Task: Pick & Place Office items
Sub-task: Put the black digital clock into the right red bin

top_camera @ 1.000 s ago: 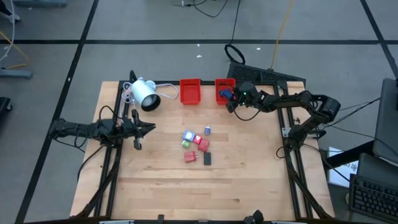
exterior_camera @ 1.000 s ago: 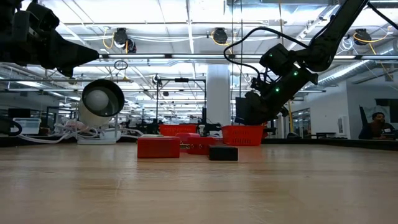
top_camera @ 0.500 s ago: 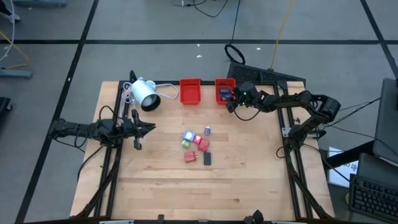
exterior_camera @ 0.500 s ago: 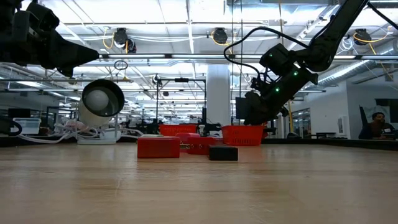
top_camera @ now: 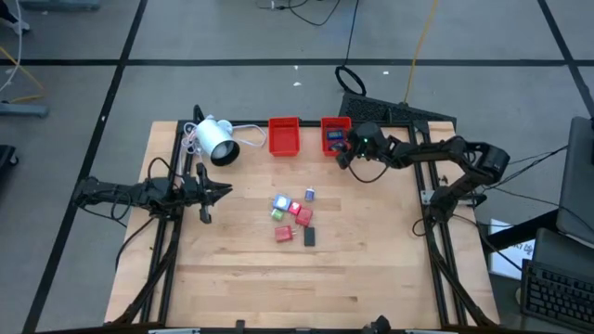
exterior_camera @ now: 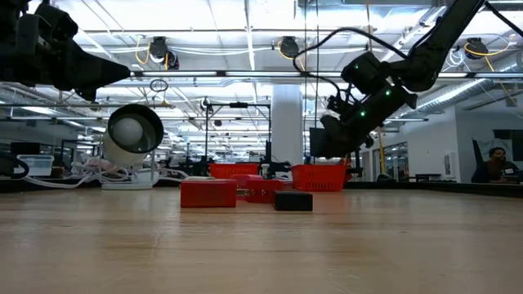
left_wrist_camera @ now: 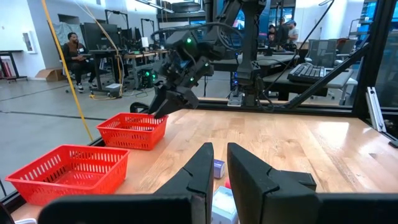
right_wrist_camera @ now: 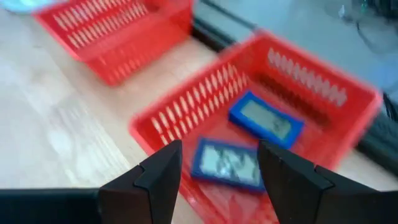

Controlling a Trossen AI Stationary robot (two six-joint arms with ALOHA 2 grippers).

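Desk: pale wood, filling the lower part of the low view.
Red block: rests on the desk, nearest of the pieces.
Black block: lies flat, just beside the red block.
Red tray: stands behind the blocks, under the right gripper.
Right gripper: hangs above the tray, clear of it.
Left gripper: raised, upper corner, well apart from the blocks.
White lamp-like device: round face toward the camera.
Person: seated, far background.

2 items in right tray; rest mid-table.
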